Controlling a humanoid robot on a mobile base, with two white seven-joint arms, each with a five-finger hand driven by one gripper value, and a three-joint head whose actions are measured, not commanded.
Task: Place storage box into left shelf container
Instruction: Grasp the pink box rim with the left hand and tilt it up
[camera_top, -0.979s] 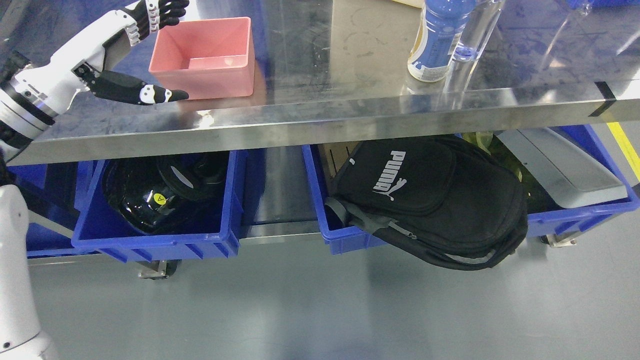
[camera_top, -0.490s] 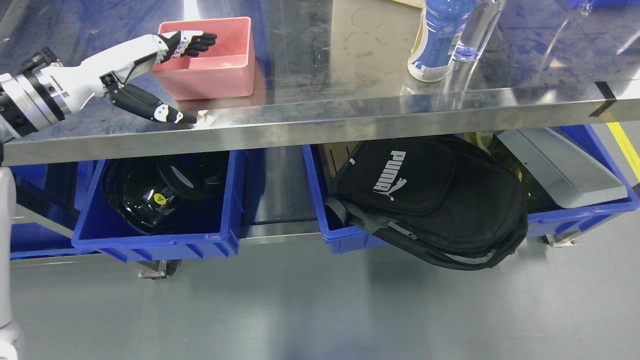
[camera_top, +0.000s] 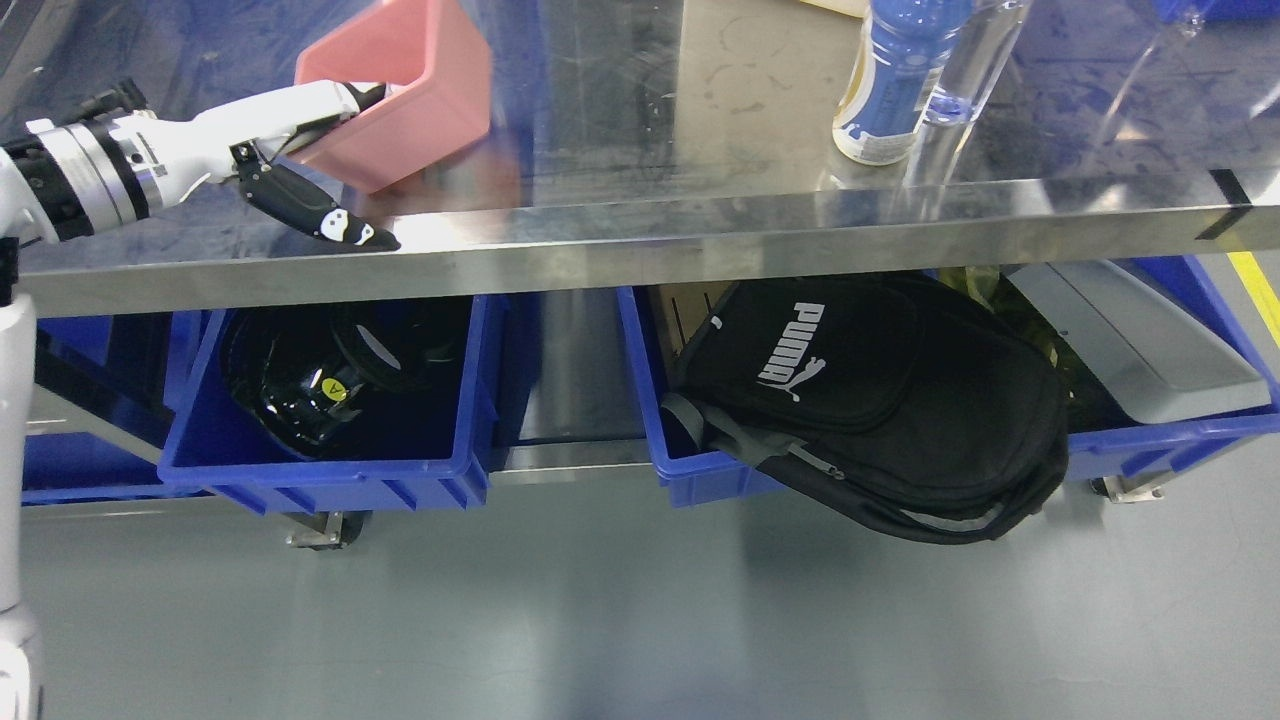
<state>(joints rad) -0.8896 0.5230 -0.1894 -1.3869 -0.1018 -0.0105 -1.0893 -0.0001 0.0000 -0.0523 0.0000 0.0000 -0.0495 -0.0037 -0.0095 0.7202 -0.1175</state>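
The pink storage box sits tilted on the steel table top at the upper left, its right side raised off the surface. My left hand reaches in from the left. Its fingers hook over the box's left wall into the inside, and the black thumb stretches out below the box's near side. The left blue shelf container stands under the table, directly below the hand, and holds a shiny black object. My right hand is out of view.
A second blue bin under the table holds a black backpack that overhangs its front. A grey object lies in a bin at the right. A blue-labelled bottle and a clear bottle stand on the table.
My left hand has slid its fingers deeper into the pink box, and the box has tipped up from flat to tilted. The whole picture has shifted slightly, so the camera moved.
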